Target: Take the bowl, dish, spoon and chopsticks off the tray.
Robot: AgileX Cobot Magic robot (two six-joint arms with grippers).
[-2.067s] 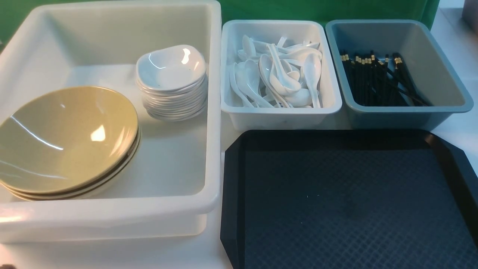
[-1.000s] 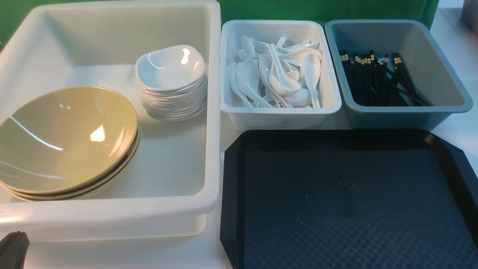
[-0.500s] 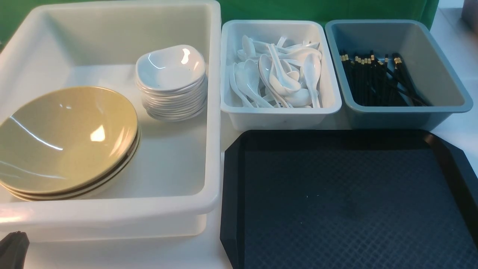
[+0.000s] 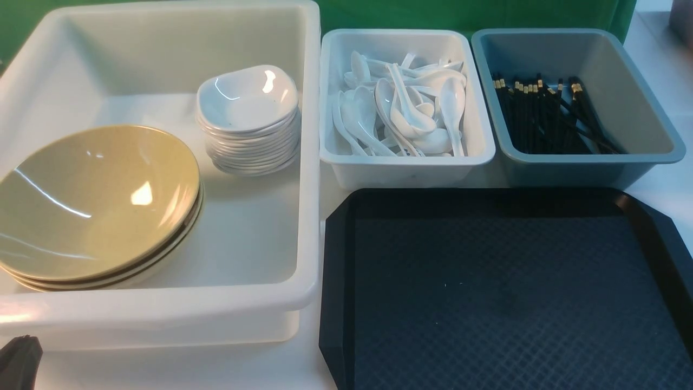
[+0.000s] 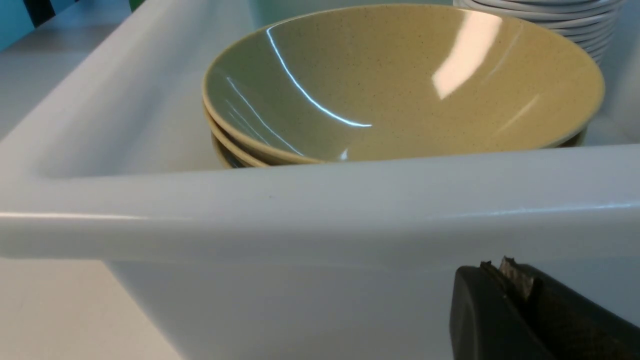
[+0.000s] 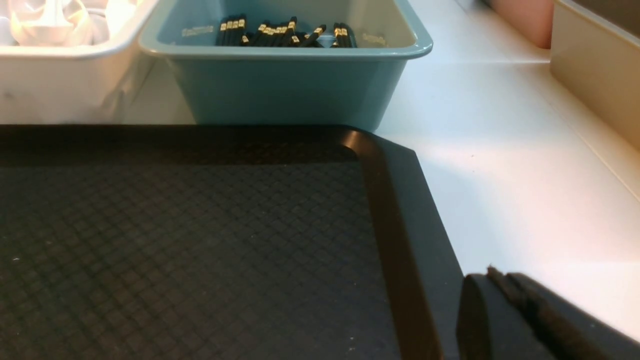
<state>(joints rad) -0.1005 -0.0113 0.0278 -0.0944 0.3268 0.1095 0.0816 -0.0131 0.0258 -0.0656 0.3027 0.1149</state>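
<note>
The black tray [image 4: 487, 298] [image 6: 200, 240] lies at the front right with nothing on it. Olive-yellow bowls [image 4: 97, 200] [image 5: 400, 80] sit stacked in the white tub [image 4: 162, 314], beside a stack of small white dishes [image 4: 246, 103]. White spoons [image 4: 403, 108] fill the white bin, and black chopsticks [image 4: 541, 114] [image 6: 285, 35] lie in the grey-blue bin [image 4: 584, 170]. My left gripper [image 4: 19, 360] [image 5: 500, 267] is shut and empty, low outside the tub's near wall. Beside the tray's right rim, my right gripper [image 6: 492, 275] is shut and empty; the front view does not show it.
The tub fills the left half of the table, and its tall near wall [image 5: 300, 200] stands right in front of my left gripper. The two bins stand behind the tray. A beige container [image 6: 595, 60] stands on the white table, far to the right.
My left gripper's tip came into the front view's lower left corner about two seconds ago and has held still since. Nothing else has moved.
</note>
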